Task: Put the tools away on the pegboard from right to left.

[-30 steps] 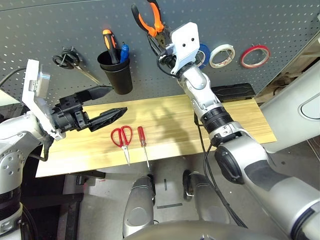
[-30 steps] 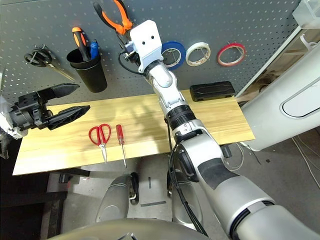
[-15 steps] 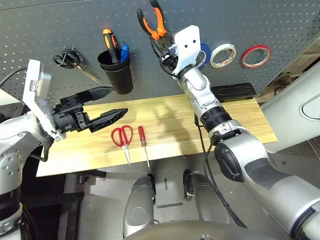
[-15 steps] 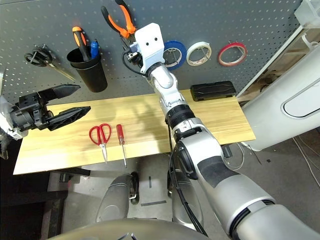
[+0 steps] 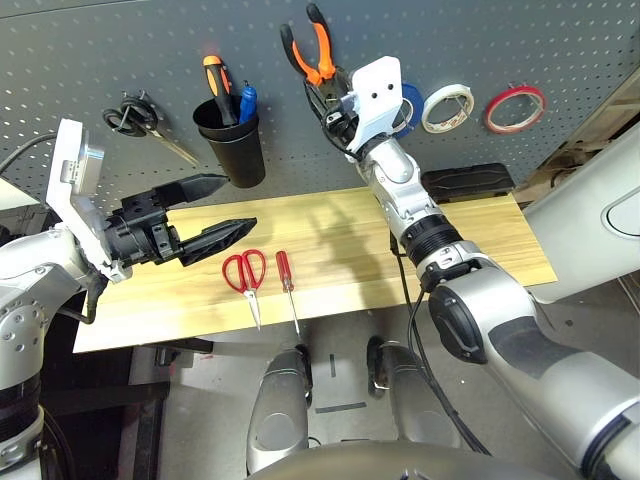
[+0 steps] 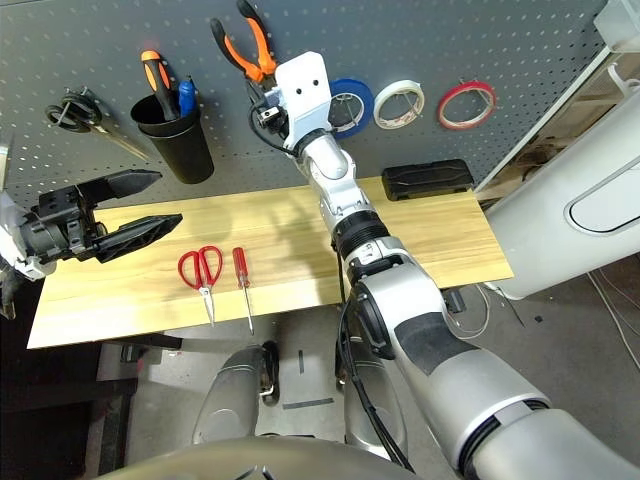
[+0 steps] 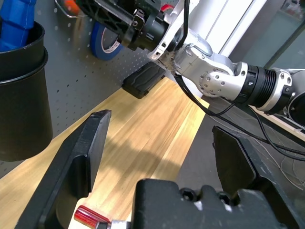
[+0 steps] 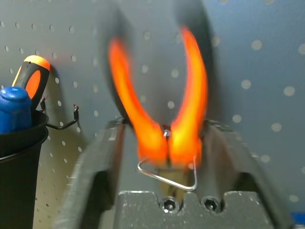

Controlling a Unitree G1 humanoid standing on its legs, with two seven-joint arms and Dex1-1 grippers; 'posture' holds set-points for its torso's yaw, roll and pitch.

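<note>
The right claw (image 5: 328, 100) is opening around the orange-and-black-handled pliers (image 5: 308, 58), leaving them handles-up against the dark grey perforated pegboard (image 5: 120, 40), between the black cup (image 5: 232, 143) and the blue tape roll (image 6: 352, 103). The left claw (image 5: 215, 210) hangs over the light wooden desk (image 5: 470, 240) below the cup, fingers spread and empty. The red-handled scissors (image 5: 246, 277) and slim red-handled screwdriver (image 5: 286, 282) lie side by side on the desk below the cup; the thin red tape ring (image 5: 514, 108) hangs on the pegboard well apart, beyond the white tape roll (image 5: 445, 107).
</note>
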